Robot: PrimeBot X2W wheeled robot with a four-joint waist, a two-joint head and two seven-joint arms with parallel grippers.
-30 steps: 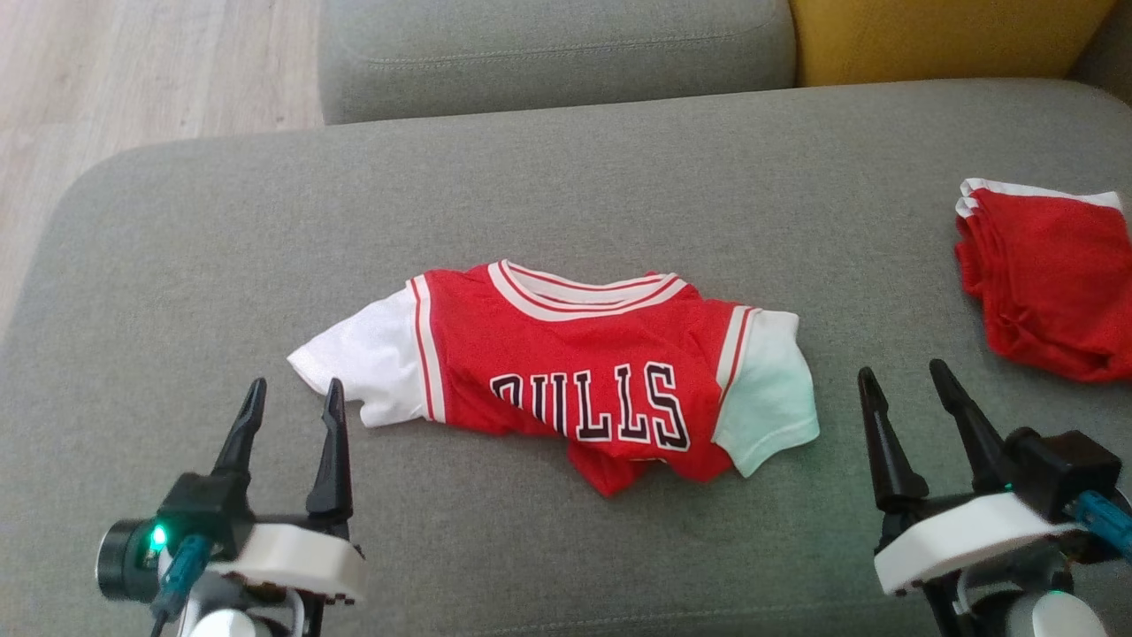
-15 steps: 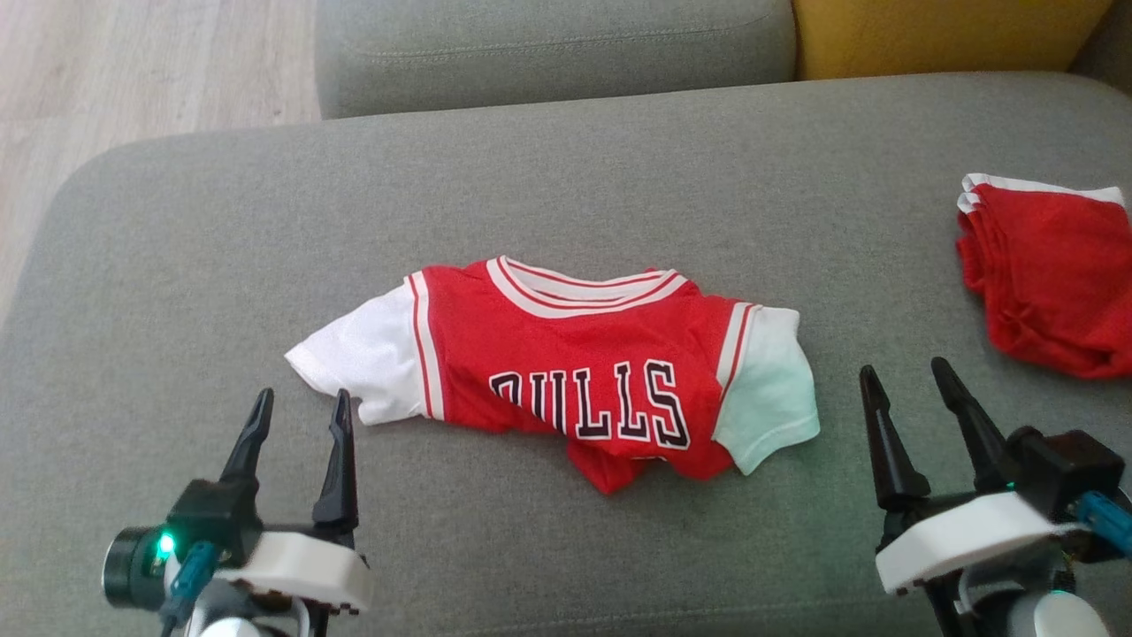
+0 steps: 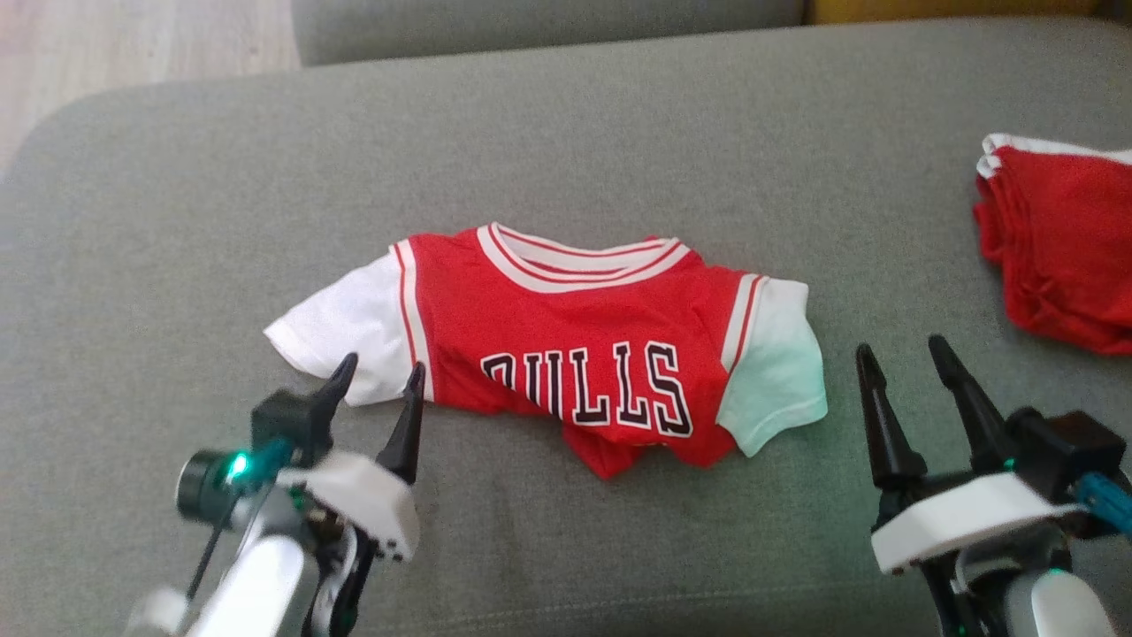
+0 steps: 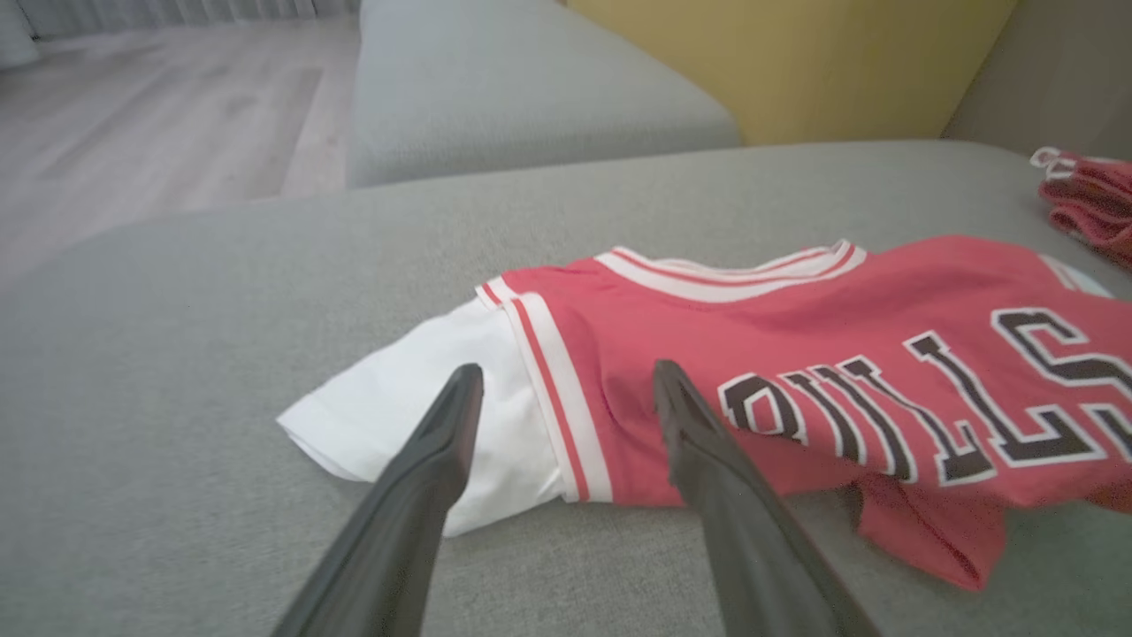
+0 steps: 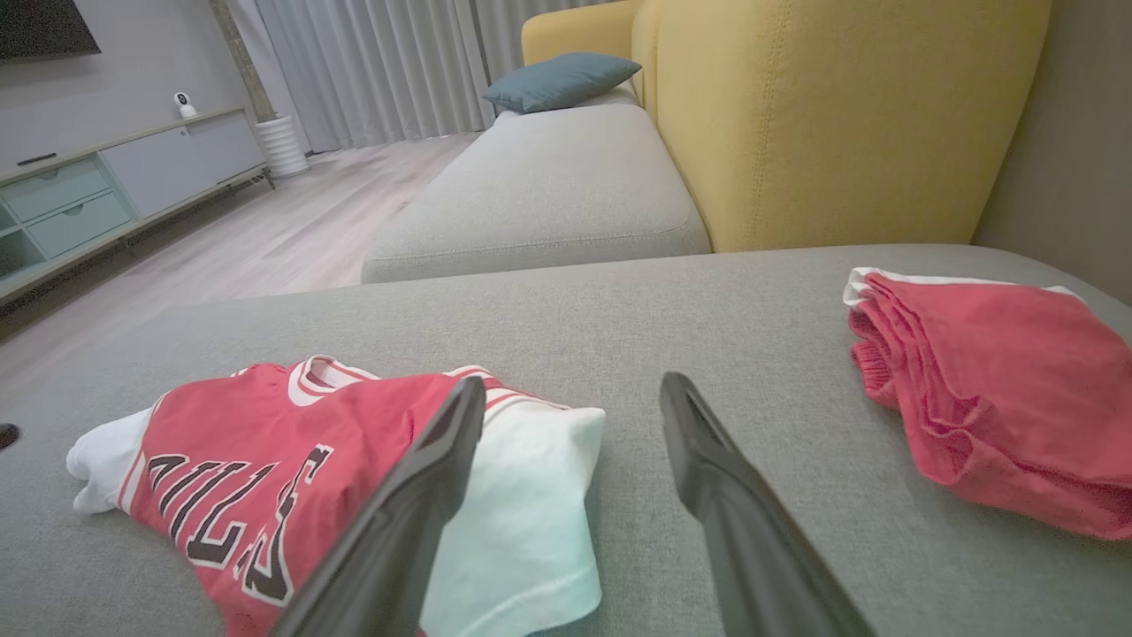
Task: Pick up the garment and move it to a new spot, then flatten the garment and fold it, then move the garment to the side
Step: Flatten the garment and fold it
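The garment (image 3: 575, 345) is a red jersey with white sleeves and black "BULLS" lettering, lying partly folded on the grey sofa seat (image 3: 619, 141). Its white left sleeve (image 4: 424, 416) and red body (image 4: 796, 354) fill the left wrist view; the right wrist view has the jersey (image 5: 265, 460) at lower left. My left gripper (image 3: 380, 376) is open, its fingertips at the lower edge of the left sleeve, nothing between them. Right of the jersey's pale right sleeve (image 3: 774, 363), my right gripper (image 3: 898, 354) stands open and apart from the cloth.
A second red garment (image 3: 1061, 248) lies folded at the seat's right edge, also in the right wrist view (image 5: 999, 407). A grey cushion section (image 5: 548, 195) and a yellow sofa back (image 5: 840, 115) stand behind. Wooden floor (image 4: 150, 115) lies beyond the seat's left edge.
My left gripper has moved forward and rightward, reaching the jersey's left sleeve. The head camera has tilted down, shifting the whole picture. The right gripper has stayed about where it was.
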